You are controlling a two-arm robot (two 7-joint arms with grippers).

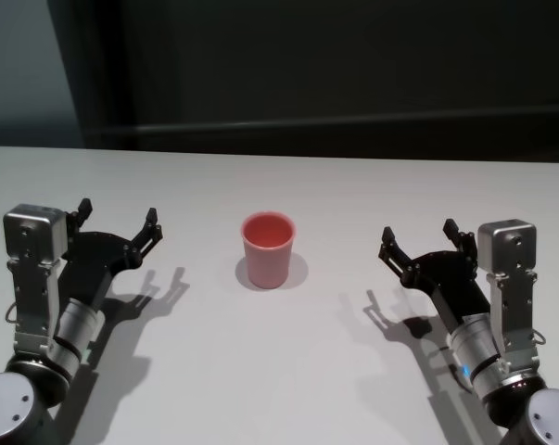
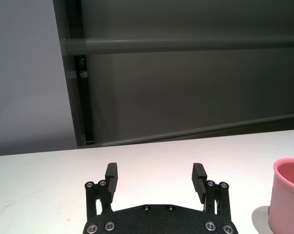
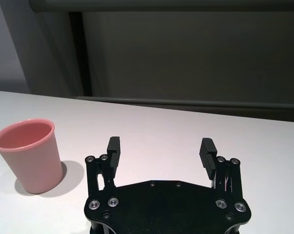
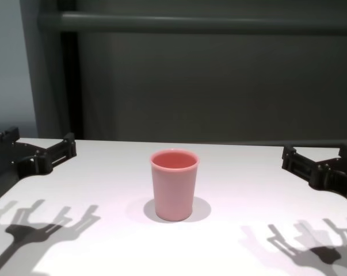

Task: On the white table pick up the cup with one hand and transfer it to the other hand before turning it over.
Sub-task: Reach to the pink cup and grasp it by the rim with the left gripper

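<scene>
Head view: the pink cup point(image 1: 268, 249) stands upright, mouth up, near the middle of the white table point(image 1: 353, 195). The left gripper point(image 1: 118, 221) hangs over the table well to the cup's left, its fingers spread wide and holding nothing. The right gripper point(image 1: 418, 238) sits well to the cup's right, also spread wide and empty.

Left wrist view: the left gripper point(image 2: 156, 177) shows two parted fingers point(image 2: 111, 176) with only bare table point(image 2: 49, 180) between them; the cup point(image 2: 287, 194) stands off to one side, apart from it.

Right wrist view: the right gripper point(image 3: 159, 153) is likewise wide apart and empty, the cup point(image 3: 31, 154) beside it but clear of it.

Chest view: the cup point(image 4: 174, 184) rests on the table point(image 4: 242, 178) midway between both grippers, touching neither
</scene>
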